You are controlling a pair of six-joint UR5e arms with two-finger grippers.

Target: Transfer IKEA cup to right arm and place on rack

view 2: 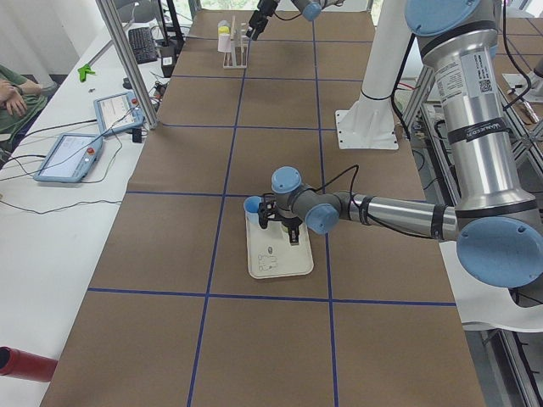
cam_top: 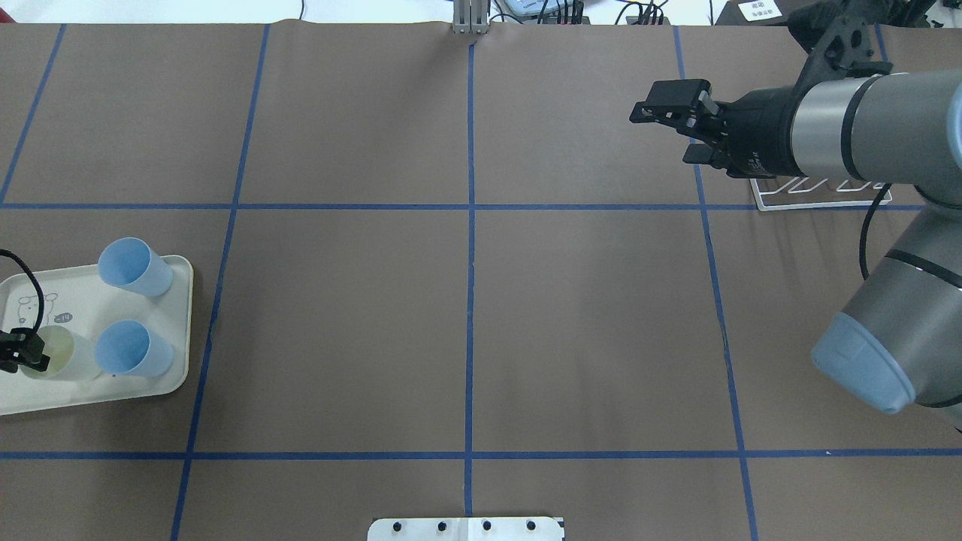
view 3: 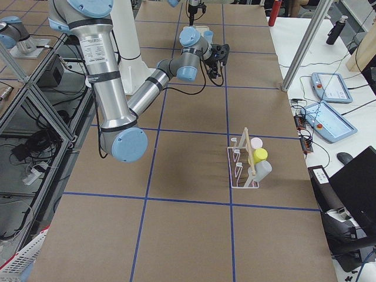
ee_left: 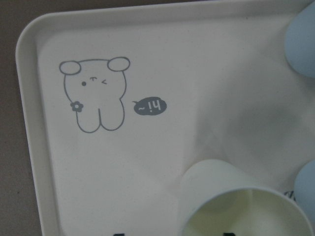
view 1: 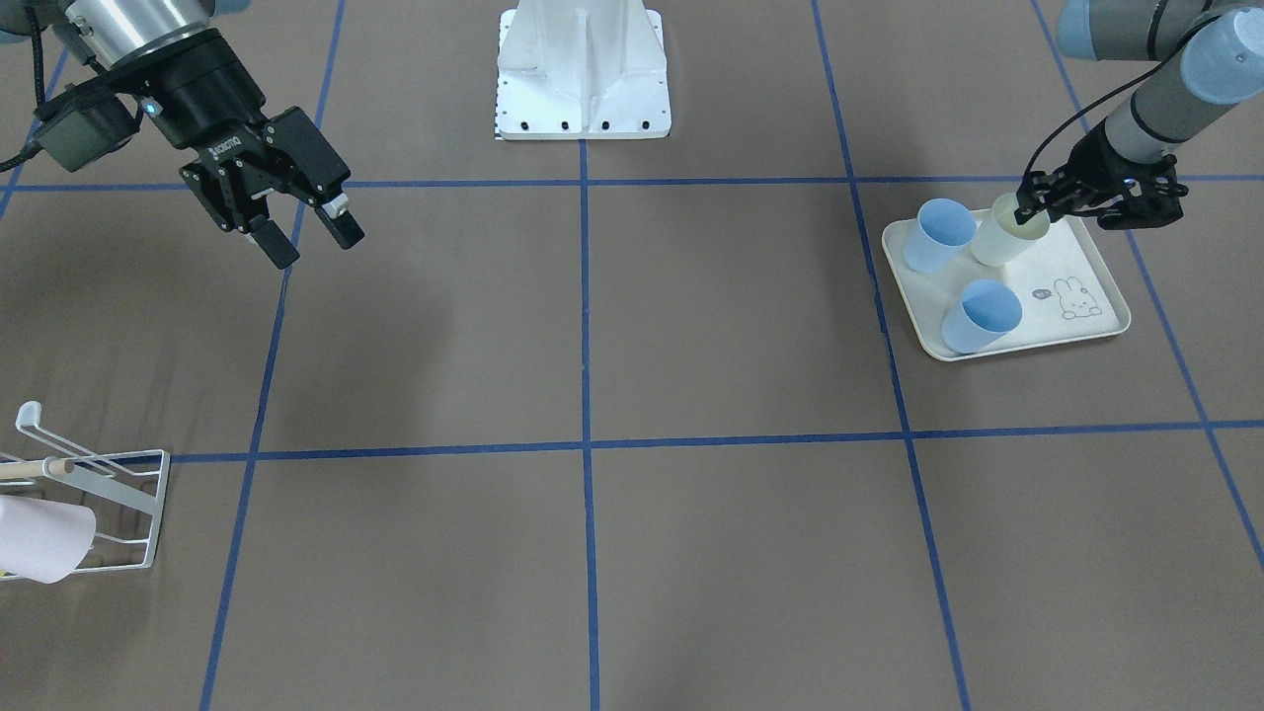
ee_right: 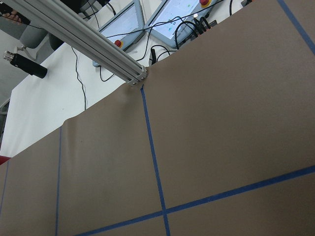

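The pale cream IKEA cup [view 1: 999, 242] stands upright on the cream rabbit-print tray [view 1: 1081, 262], also seen from above as the cup [cam_top: 64, 355]. My left gripper [view 1: 1029, 202] is at its rim, open, one finger inside the cup and one outside its wall. In the left wrist view the cup [ee_left: 236, 206] fills the bottom edge. My right gripper [view 1: 308, 235] hangs open and empty, high over the table's other end. The white wire rack [view 1: 109, 489] holds a pale pink cup [view 1: 39, 538]. In the overhead view the right arm partly hides the rack [cam_top: 819, 197].
Two blue cups [view 1: 938, 235] [view 1: 980, 316] stand on the tray close to the cream one. The robot's white base [view 1: 583, 74] sits at the table's middle edge. Tablets [view 3: 332, 88] and cables lie beyond the table. A person's arm [view 2: 10, 89] rests at the side bench.
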